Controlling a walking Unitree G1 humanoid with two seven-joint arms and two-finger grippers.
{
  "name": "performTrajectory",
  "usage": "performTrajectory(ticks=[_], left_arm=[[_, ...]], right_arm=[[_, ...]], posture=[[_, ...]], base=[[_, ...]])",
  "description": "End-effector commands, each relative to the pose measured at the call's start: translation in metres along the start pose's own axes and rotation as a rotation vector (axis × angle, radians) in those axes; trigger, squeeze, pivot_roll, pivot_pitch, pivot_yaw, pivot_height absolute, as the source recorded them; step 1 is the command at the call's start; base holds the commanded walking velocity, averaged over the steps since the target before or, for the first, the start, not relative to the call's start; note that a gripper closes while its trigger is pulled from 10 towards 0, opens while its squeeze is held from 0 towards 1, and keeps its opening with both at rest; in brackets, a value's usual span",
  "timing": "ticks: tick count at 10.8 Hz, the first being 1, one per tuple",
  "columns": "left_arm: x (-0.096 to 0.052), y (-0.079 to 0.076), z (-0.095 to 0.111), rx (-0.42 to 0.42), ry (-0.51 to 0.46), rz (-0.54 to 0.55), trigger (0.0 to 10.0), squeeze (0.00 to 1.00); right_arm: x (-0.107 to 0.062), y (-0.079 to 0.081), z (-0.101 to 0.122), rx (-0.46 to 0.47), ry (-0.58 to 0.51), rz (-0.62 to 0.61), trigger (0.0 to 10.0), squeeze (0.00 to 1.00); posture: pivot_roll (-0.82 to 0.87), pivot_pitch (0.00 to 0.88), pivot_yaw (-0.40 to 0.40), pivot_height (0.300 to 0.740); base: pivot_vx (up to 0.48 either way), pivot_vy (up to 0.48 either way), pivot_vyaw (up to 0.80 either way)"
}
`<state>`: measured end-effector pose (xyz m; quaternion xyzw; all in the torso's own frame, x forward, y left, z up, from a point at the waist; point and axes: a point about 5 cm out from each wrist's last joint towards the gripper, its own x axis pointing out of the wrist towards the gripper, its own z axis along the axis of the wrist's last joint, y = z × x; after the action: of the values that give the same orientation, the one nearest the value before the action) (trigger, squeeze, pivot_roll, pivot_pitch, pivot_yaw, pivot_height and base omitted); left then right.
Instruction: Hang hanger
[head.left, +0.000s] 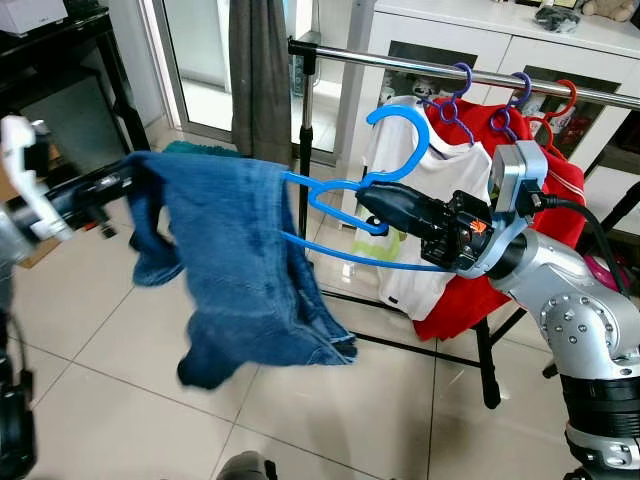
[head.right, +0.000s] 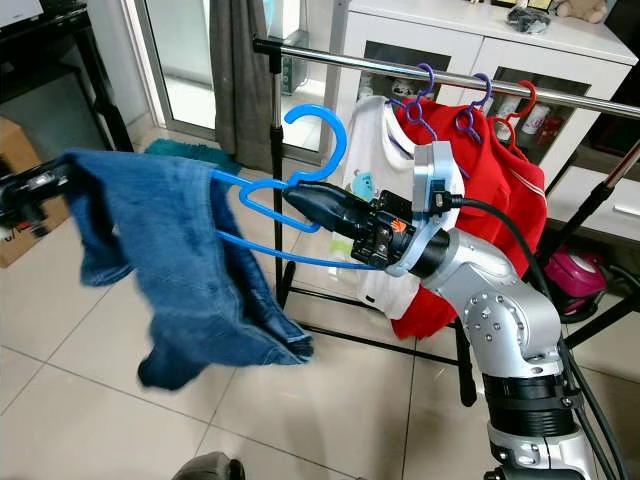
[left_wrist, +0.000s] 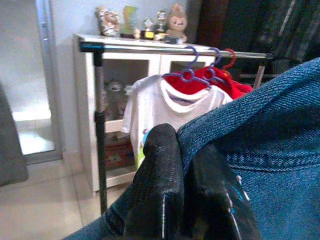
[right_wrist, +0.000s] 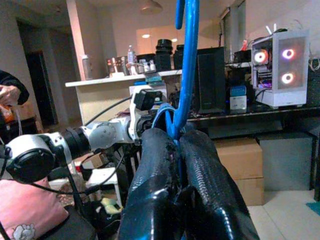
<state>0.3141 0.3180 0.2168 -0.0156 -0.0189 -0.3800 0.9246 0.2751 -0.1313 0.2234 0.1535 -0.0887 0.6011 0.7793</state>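
Tiled floor (head.left: 120, 400) underfoot, a metal clothes rail (head.left: 400, 66) ahead with a white cabinet (head.right: 520, 50) behind it. Right gripper (head.left: 372, 206) is up in front of the rail, black fingers clamped tight on the neck of the blue hanger (head.left: 340, 190); the right wrist view shows the blue plastic pinched between both fingers (right_wrist: 155, 165). Its hook curls upward just below the rail, short of it and not on it. Draped over the hanger's arms is a blue denim garment, sagging down and out toward the robot's left. Over there the left gripper (head.left: 115, 185) is closed on the denim's far edge, and the left wrist view has its dark fingers (left_wrist: 160, 180) pressed right against the fabric, holding that end up.

Further out on the rail, a white T-shirt (head.left: 420, 220) hangs on a purple hanger (head.left: 455, 100), touching a red garment (head.left: 520, 230) on a second purple hanger (head.left: 515, 105) and a red hanger (head.left: 560, 100) beside it. Grey curtain (head.left: 258, 80) drops at the rail's left end, by the glass door (head.left: 195, 60). A magenta item (head.right: 572, 275) sits low on the floor at far right. In the right wrist view a person's hand (right_wrist: 7, 95) appears at the edge, near a counter cluttered with bottles.
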Motion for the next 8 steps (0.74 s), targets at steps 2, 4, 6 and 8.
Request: performTrajectory(ticks=[2,4,6,8], left_arm=[[-0.007,0.001,0.002,0.027,0.016,-0.002,0.0,0.0],[0.003,-0.01,-0.003,0.026,0.049,-0.109,10.0,1.0],[-0.001,-0.006,0.001,0.037,0.038,-0.096,10.0,1.0],[-0.029,0.008,0.03,0.016,0.006,-0.029,10.0,1.0]], right_arm=[[-0.002,0.001,0.009,-0.045,-0.026,0.008,10.0,0.0],[0.001,0.002,0.009,-0.044,-0.028,0.017,10.0,0.0],[0.001,0.002,0.009,-0.044,-0.027,0.019,10.0,0.0],[-0.001,0.003,0.009,-0.042,-0.026,0.013,10.0,0.0]], posture=[[0.03,0.0,-0.011,0.74],[0.03,0.0,-0.012,0.74],[0.03,0.0,-0.012,0.74],[0.03,0.0,-0.007,0.74]], base=[[0.0,0.0,0.0],[0.0,0.0,0.0],[0.0,0.0,0.0],[0.0,0.0,0.0]])
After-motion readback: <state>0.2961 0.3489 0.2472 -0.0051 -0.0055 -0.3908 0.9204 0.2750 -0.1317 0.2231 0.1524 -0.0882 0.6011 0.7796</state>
